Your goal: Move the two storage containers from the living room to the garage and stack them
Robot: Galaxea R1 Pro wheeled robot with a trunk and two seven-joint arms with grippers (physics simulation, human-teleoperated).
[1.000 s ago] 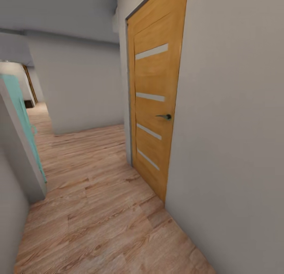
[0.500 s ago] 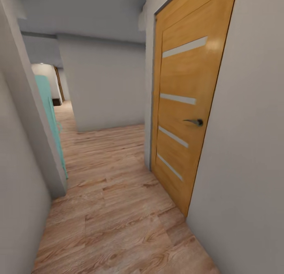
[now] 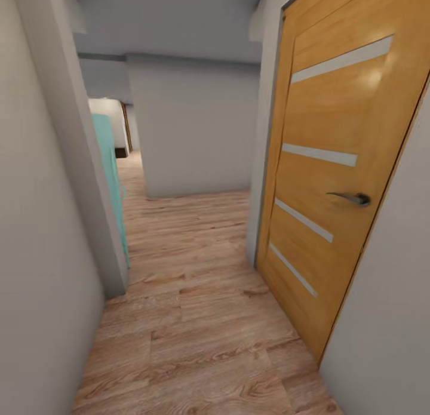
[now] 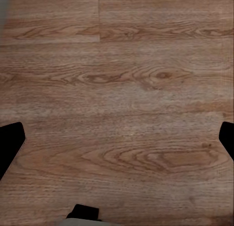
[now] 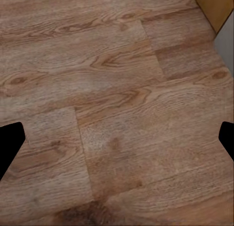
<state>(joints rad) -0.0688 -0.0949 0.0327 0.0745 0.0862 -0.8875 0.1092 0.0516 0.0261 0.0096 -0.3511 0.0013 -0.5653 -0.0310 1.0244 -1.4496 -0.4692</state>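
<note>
The two storage containers are out of view. I am in a narrow hallway with a light wood plank floor. My left gripper hangs open over bare planks, its black fingertips far apart at the picture's edges with nothing between them. My right gripper is open too, above the planks near the foot of an orange wooden door.
An orange wood-panelled door with pale strips and a dark handle is shut, close on the right. A pale grey wall crowds the left, with a teal upright board behind its corner. Ahead, a grey wall block leaves a passage leftward.
The whole head view has shifted as the camera moved along the hallway. The orange door now sits farther right and larger, and the left wall takes up more of the picture.
</note>
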